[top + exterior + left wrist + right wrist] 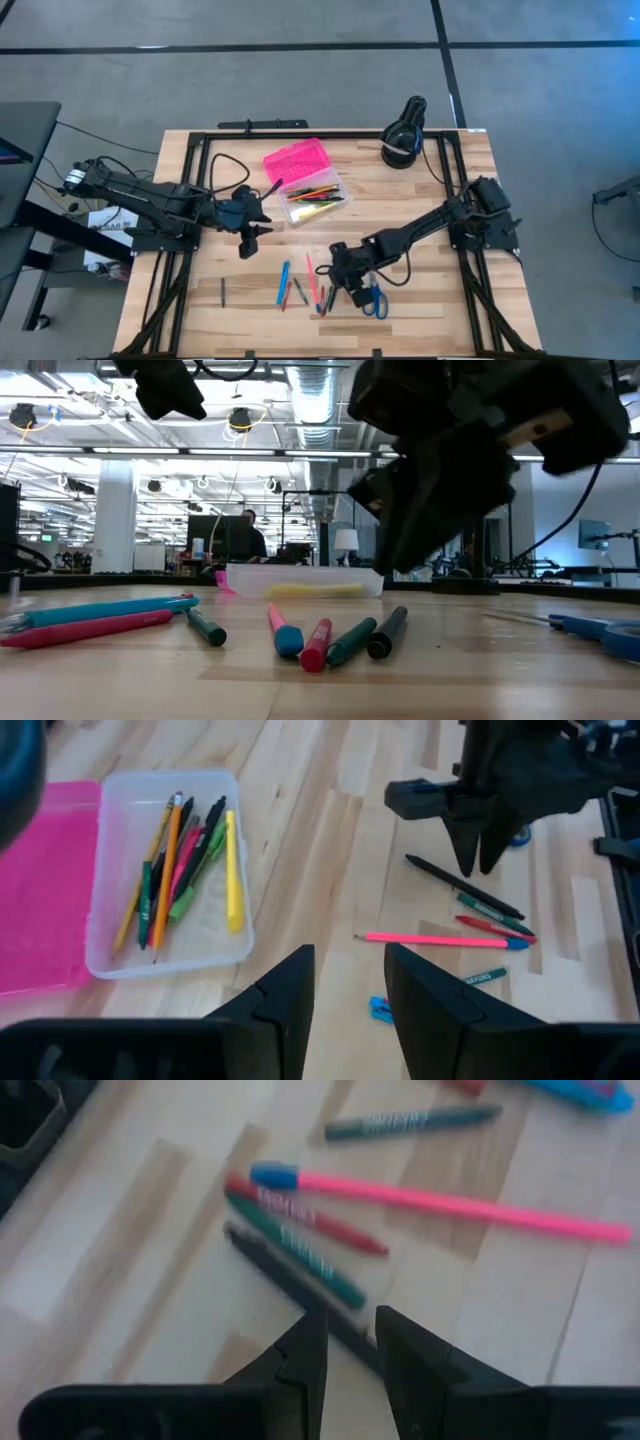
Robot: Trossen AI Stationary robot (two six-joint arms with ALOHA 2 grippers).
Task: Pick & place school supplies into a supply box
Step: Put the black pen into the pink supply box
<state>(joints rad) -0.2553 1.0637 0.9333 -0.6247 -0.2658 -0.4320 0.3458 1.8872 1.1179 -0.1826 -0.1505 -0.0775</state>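
The supply box [305,185] lies open at the table's middle, its pink lid [45,890] flat beside the clear base [215,945], which holds several pens and pencils. More school supplies lie loose near the front edge: a black pen [270,1260], green pen [300,1250], red pen [310,1215], pink pen [450,1200], blue pen [285,285] and blue-handled scissors [375,300]. My right gripper [350,1335] hangs open just above the black pen, clear of the table in the low view. My left gripper [348,980] is open and empty, raised near the box's front left.
A black round device [403,135] with a white label sits at the far right. A lone dark pencil [222,292] lies near the front left. Black frame rails [190,200] run along the table's sides. Bare wood lies between the box and the loose pens.
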